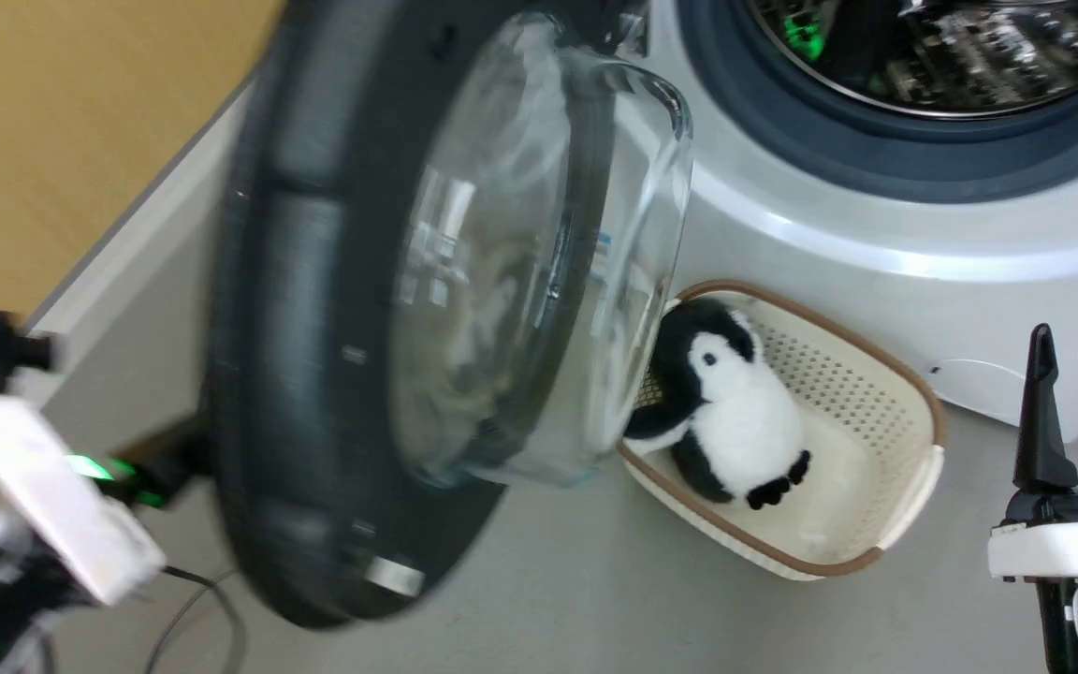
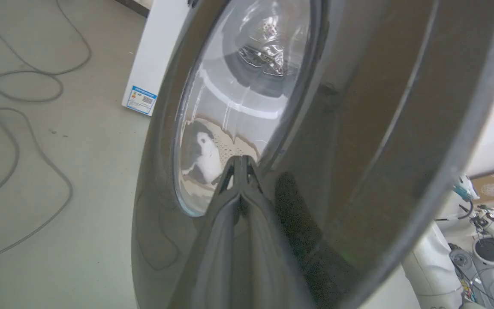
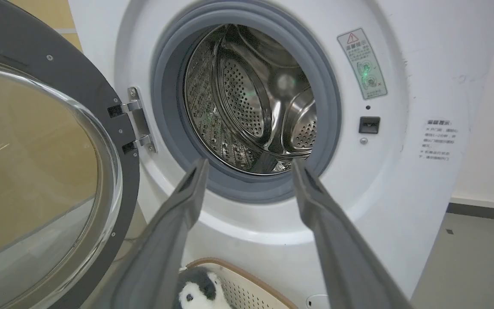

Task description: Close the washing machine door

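— Where does the large round washing machine door with the glossy black rim and bulging clear glass window [image 1: 286, 328] stand?
— Open, swung out on its hinge at the left side of the drum opening of the big white front-loading washing machine [image 3: 401, 193]. The steel perforated drum and grey rubber gasket are in plain sight.
— And the left pincer [image 2: 241, 165]?
— Its two dark fingers are pressed together, holding nothing. The tips lie against the door's outer face, on the black rim right at the edge of the glass.
— The right pincer [image 3: 249, 165]?
— Spread wide and empty, pointing at the drum opening, apart from both machine and door.
— Anything on the grey floor [image 1: 595, 580]?
— A cream perforated plastic basket with a brown rim [image 1: 932, 402] sits near the foot of the machine's front, below the drum opening and just beside the door's glass bowl. A black-and-white plush penguin [image 1: 735, 402] lies in it. Loose grey cables [image 2: 71, 191] trail over the floor on the door's outer side.
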